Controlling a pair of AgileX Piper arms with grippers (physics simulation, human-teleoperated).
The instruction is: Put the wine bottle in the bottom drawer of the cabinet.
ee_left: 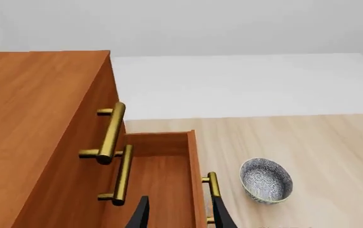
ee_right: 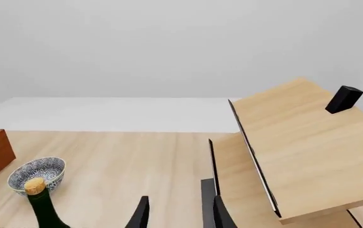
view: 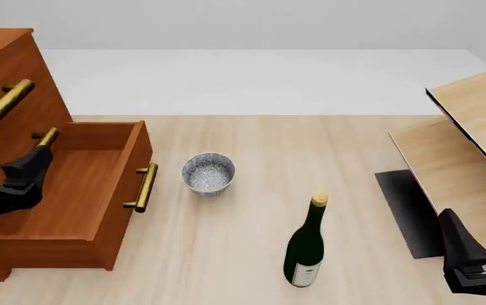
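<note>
The bottom drawer (view: 73,190) is standing pulled out from the cabinet (view: 6,76), its wooden box open upward. The left claw (view: 22,175) is hovering over it, fingers parted. The wine bottle (view: 306,244) is standing upright on the worktop (view: 310,146), apart from the speckled cup (view: 208,173). The right claw (view: 480,244) is waiting open beside pale panels (view: 471,127).

Wine bottle (view: 305,248) upright on table (view: 310,146), grey cup (view: 208,172) beside open bottom drawer (view: 73,190), cabinet (view: 6,70) left
</note>
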